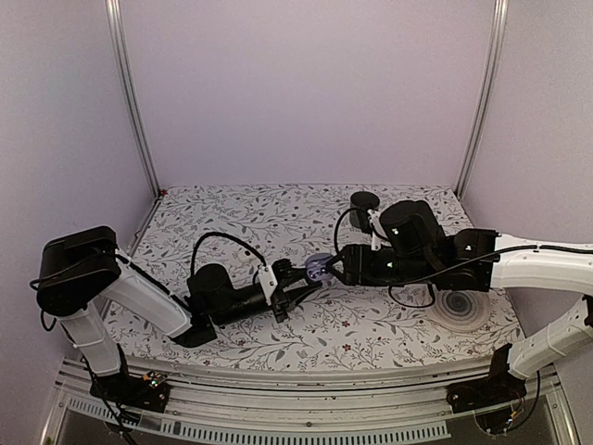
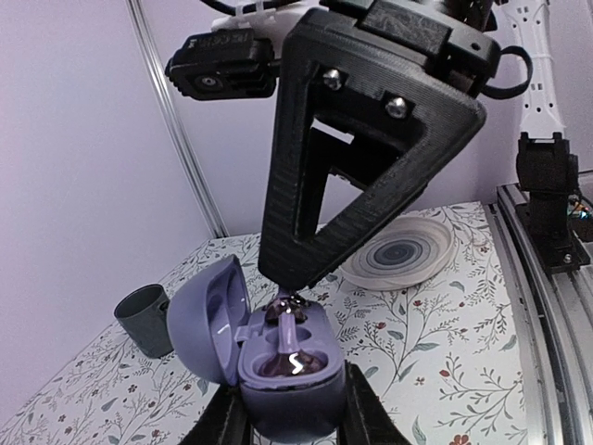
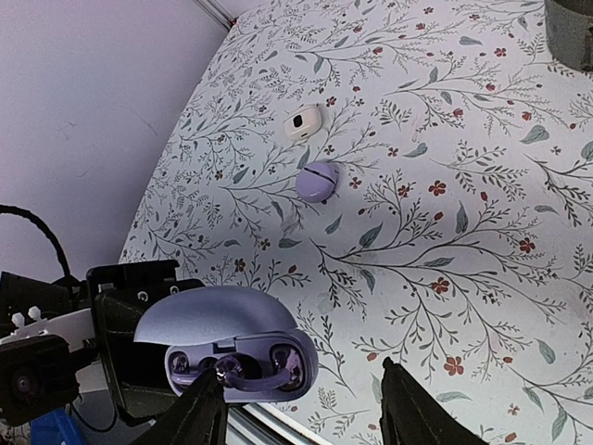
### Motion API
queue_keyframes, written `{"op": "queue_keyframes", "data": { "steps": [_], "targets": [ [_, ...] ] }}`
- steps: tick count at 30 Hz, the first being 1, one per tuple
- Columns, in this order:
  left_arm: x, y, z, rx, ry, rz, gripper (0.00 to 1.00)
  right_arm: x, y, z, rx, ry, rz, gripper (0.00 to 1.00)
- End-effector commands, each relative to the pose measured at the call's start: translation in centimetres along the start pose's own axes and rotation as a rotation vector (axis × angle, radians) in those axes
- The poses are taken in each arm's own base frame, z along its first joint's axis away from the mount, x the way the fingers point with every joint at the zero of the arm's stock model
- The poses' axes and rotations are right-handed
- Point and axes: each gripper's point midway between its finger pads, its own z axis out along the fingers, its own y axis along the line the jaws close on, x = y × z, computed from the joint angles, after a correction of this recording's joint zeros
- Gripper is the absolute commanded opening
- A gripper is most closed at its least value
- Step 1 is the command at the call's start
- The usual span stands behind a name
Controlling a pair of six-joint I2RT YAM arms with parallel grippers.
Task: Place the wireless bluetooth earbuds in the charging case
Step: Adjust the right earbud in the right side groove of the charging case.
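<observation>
Left gripper (image 2: 291,419) clamps the charging case (image 2: 278,382) (lid swung open), sockets up, long axis level; right gripper (image 3: 301,394) spread above.

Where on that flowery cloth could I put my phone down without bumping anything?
Widest free patch: floral tablecloth between the small lilac disc, the white dark-centred piece and the dark grey mug. Another: the near edge, between left arm and ringed round plate. Crowded: the middle, where left end effector and right end effector meet at the open lilac charging case.
</observation>
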Motion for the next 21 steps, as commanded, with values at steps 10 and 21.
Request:
{"op": "queue_keyframes", "data": {
  "steps": [10,21],
  "targets": [
    [-1.8,-0.8,0.1,0.02,-0.066,0.008,0.0,0.1,0.3,1.3,-0.037,0.004,0.028,0.58],
    [-2.1,-0.7,0.0,0.015,-0.079,0.008,0.0,0.8,-1.0,1.4,-0.003,0.015,0.034,0.58]
  ]
}}
